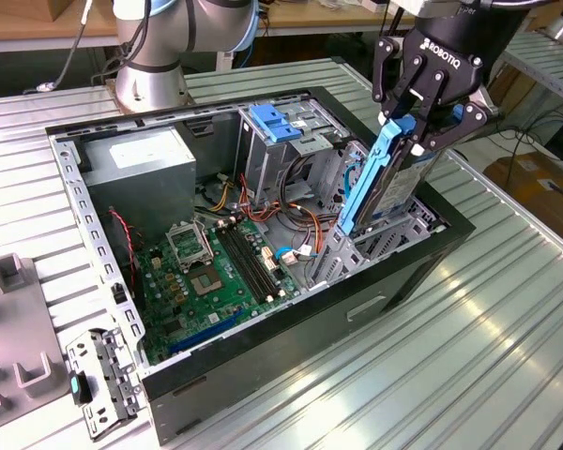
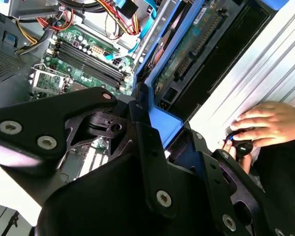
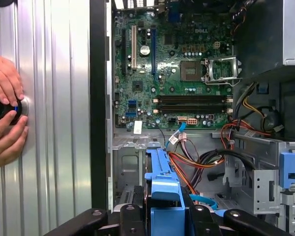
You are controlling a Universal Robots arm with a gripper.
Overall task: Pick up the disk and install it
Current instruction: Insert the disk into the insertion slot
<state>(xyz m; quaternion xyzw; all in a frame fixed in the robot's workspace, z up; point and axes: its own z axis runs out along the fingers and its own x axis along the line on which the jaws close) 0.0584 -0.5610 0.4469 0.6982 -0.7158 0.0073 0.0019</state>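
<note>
The disk, a dark drive in bright blue carrier rails, stands tilted on edge at the open computer case's end on the exterior view's right, its lower end down in the metal drive cage. My gripper is shut on its upper end, one black finger on each side. The second wrist view shows the disk's green circuit side and blue rail running away from the gripper. In the first wrist view the blue rail rises between the fingers of the gripper, above the cage.
Inside the case lie the motherboard, bundled cables and a paler blue bracket. A person's hands rest on a black knob on the ribbed table beside the case. Grey fixtures sit at the exterior view's left.
</note>
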